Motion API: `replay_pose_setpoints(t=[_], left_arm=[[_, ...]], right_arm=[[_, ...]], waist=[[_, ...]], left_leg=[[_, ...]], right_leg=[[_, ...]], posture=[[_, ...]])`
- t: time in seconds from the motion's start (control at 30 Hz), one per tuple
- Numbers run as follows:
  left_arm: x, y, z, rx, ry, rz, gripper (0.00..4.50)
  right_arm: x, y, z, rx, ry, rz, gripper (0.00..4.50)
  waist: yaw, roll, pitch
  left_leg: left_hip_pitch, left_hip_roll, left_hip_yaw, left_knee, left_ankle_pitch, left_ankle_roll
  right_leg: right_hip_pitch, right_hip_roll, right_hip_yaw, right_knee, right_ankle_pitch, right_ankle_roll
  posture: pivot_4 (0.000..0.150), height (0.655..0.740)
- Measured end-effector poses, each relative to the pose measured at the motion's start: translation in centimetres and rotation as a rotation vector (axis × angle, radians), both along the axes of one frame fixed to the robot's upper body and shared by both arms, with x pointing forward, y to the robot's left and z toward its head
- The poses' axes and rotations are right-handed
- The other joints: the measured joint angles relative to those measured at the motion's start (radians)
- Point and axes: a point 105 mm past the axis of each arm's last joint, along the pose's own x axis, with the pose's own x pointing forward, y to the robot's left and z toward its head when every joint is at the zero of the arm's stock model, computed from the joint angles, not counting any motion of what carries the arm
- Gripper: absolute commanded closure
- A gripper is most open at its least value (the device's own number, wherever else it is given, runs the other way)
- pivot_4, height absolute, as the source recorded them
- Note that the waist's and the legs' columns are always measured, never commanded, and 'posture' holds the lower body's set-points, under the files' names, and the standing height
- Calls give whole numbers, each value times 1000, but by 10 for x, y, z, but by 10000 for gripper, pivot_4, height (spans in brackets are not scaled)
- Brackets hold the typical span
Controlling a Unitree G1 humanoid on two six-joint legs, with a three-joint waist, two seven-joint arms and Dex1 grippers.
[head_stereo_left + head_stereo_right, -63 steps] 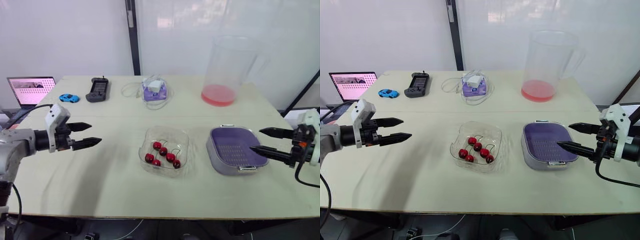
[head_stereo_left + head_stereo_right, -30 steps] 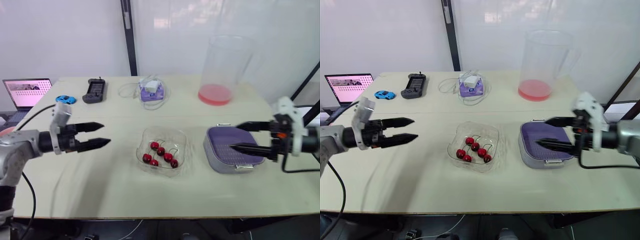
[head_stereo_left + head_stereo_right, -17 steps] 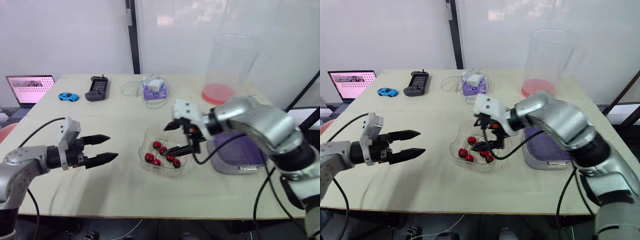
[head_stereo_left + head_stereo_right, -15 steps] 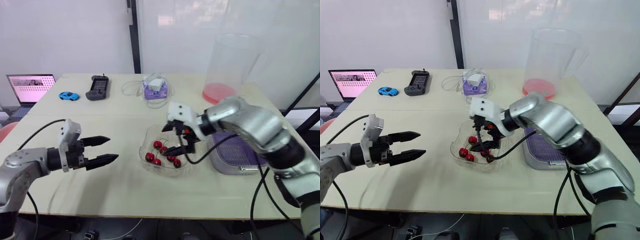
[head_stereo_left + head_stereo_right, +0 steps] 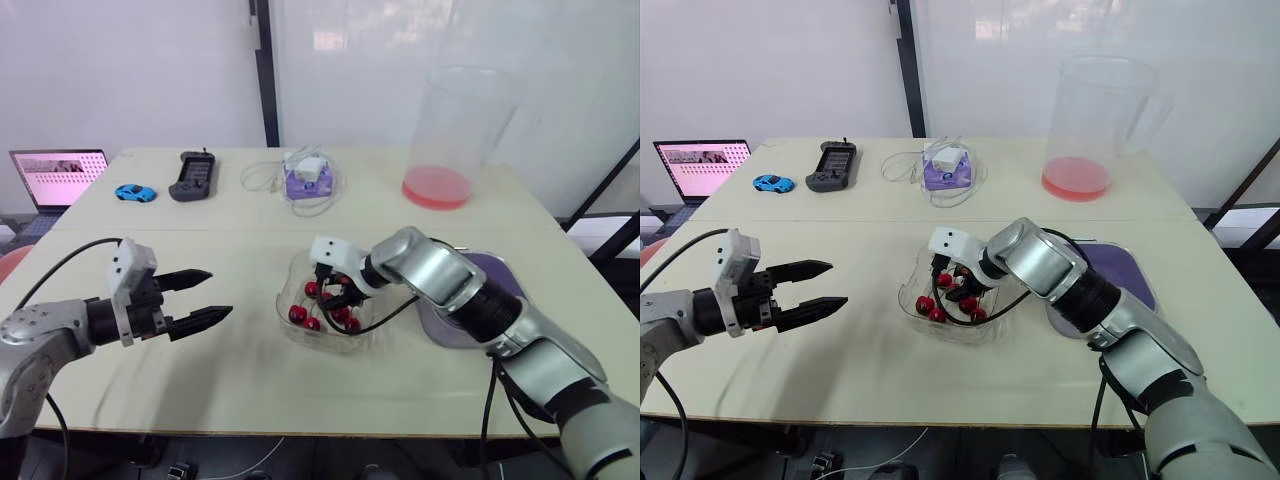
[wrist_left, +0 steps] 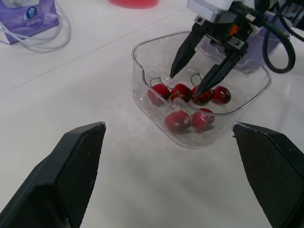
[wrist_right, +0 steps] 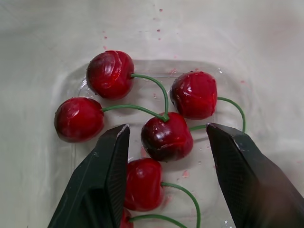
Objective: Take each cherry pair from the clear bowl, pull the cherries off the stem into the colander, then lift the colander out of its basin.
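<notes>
A clear bowl [image 5: 298, 338] holding several red cherries [image 7: 166, 135] on green stems sits mid-table. My right gripper [image 7: 167, 127] is down inside the bowl, open, with one cherry between its two fingers; the left wrist view shows that same right gripper [image 6: 185, 84] among the fruit. My left gripper [image 5: 218, 293] hovers open over bare table to the left of the bowl, pointing toward it. The purple colander [image 5: 1118, 265] rests in its grey basin [image 5: 440, 328] to the right, partly hidden behind my right arm.
A tall clear pitcher [image 5: 455, 135] with pink liquid stands at the back right. Along the back sit a purple box with white cable [image 5: 308, 180], a black handheld device [image 5: 190, 177] and a blue toy car [image 5: 130, 192]. A laptop [image 5: 55, 178] is far left.
My right arm has swung from above the colander across to the bowl and lowered its open fingers among the cherries. My left gripper has edged toward the bowl, still open.
</notes>
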Motion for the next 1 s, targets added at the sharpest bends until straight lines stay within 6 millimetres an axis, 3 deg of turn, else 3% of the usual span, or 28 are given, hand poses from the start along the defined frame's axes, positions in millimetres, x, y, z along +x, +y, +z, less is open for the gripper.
replay_pose_setpoints(t=[0.27,0.37,0.43,0.47,0.7,0.87,1.0], left_arm=[[2,-2,6,-21,-18,0,0],[2,-3,7,-31,-18,0,0],[4,-5,11,-59,-29,-2,0],[4,-5,14,-71,-38,-2,0],[6,-5,17,-81,-47,7,0],[8,-2,16,-90,-39,18,0],[14,-9,28,-166,-57,-3,0]], right_arm=[[4,2,-12,-8,26,-33,17930],[5,1,-15,-11,35,-39,26351],[5,2,-15,-9,40,-38,35614],[4,3,-15,-7,40,-34,37131],[3,4,-11,-12,18,-1,37131],[-3,-11,22,8,-80,64,37131],[-15,-21,45,12,-253,235,37131]], waist=[[-1,0,0],[-1,0,0],[-1,0,0],[-1,0,0],[-1,0,0],[2,0,0],[6,0,0]], left_leg=[[0,0,0,0,0,0],[0,0,0,0,0,0],[0,0,0,0,0,0],[0,0,0,0,0,0],[0,0,0,0,0,0],[0,0,0,0,0,0],[0,0,-1,1,0,0]], right_leg=[[0,0,0,0,0,0],[0,0,0,0,0,0],[0,0,0,1,0,0],[0,0,0,1,0,0],[0,0,0,1,0,0],[0,0,0,0,0,0],[1,0,-1,0,0,0]], posture=[[1500,7332],[1500,7332],[1500,7332],[1500,7332],[1500,7332],[1500,7332],[1500,7332]])
